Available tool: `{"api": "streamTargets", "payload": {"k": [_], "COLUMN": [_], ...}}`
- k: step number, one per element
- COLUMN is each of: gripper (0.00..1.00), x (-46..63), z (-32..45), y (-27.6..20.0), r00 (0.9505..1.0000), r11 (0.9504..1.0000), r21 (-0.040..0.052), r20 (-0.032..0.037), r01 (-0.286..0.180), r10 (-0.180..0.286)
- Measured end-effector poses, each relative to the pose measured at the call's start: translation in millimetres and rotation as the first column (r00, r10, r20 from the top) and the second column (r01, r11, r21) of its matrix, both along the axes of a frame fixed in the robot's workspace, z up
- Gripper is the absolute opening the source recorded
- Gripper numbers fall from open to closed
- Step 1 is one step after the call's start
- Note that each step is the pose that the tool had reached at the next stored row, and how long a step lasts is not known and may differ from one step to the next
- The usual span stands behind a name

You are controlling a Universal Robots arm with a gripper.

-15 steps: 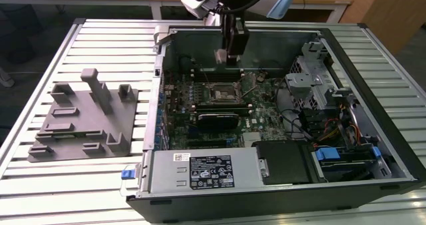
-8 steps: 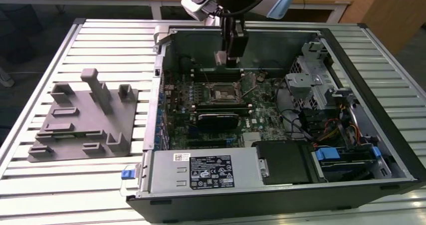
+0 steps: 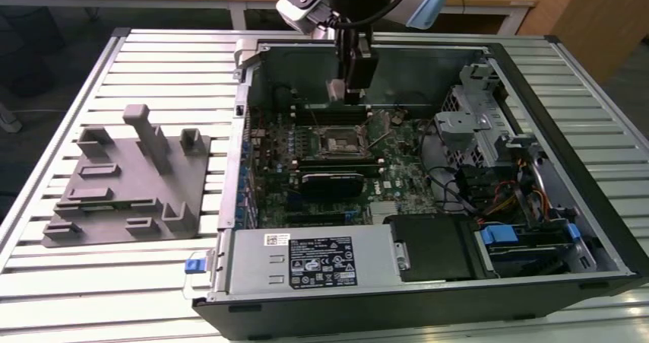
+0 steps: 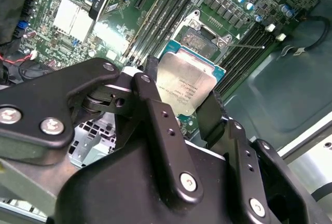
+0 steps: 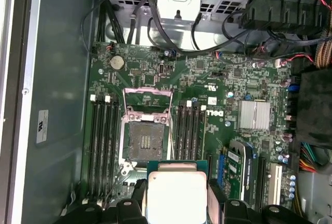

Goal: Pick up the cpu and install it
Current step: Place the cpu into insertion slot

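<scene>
Second wrist view, hand (image 4: 180, 92) closed on the cpu (image 4: 188, 79), printed lines on its lid, open socket (image 4: 201, 36) near

Exterior view high over the case (image 3: 426, 73); both wrist views close above its motherboard (image 5: 223, 79) (image 4: 249, 22).

We see the cpu (image 4: 187, 84) with a silvery metal top and a teal rim, between black jaws. The motherboard (image 5: 218, 79) is dark green, speckled with small silver and black parts; its memory slots (image 5: 101, 141) are black. The moulded tray (image 3: 121, 183) is plain grey. The surface (image 3: 91, 282) is pale silver, striped by long parallel slats. The case (image 3: 406, 312) has a black rim and a blue tab (image 3: 194, 265).
</scene>
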State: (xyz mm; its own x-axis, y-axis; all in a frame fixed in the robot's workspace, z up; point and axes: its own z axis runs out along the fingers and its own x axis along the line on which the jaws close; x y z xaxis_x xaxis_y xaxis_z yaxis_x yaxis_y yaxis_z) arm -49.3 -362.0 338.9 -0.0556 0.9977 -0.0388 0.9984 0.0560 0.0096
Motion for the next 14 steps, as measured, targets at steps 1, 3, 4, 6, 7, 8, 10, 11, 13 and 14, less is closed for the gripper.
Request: {"api": "streamTargets", "payload": {"k": [1,3,4,6,7,8,10,11,13,14], "gripper": [0.54,0.54,0.54,0.54,0.54,0.54,0.54,0.54,0.54,0.54], "x": [0.0,0.0,0.0,0.0,0.0,0.0,0.0,0.2,0.6,1.0], "z": [-0.4,-1.6,-2.1,-3.5,-4.6,-6.0,-9.5,-11.0,-13.6,-14.6], "y": [0.0,0.0,0.0,0.0,0.0,0.0,1.0,2.2,4.9,6.3], "r00": [1.0000,1.0000,1.0000,1.0000,1.0000,1.0000,1.0000,1.0000,1.0000,1.0000], "r11": [1.0000,1.0000,1.0000,1.0000,1.0000,1.0000,1.0000,1.0000,1.0000,1.0000], "r21": [0.0000,0.0000,0.0000,0.0000,0.0000,-0.0001,-0.0001,-0.0002,0.0000,0.0000], "r20": [0.0000,0.0000,0.0000,0.0000,0.0000,0.0000,-0.0001,-0.0001,0.0000,0.0000], "r01": [0.000,0.000,0.000,0.000,0.000,0.000,0.000,0.000,0.000,0.000], "r10": [0.000,0.000,0.000,0.000,0.000,0.000,0.000,0.000,0.000,0.000]}}
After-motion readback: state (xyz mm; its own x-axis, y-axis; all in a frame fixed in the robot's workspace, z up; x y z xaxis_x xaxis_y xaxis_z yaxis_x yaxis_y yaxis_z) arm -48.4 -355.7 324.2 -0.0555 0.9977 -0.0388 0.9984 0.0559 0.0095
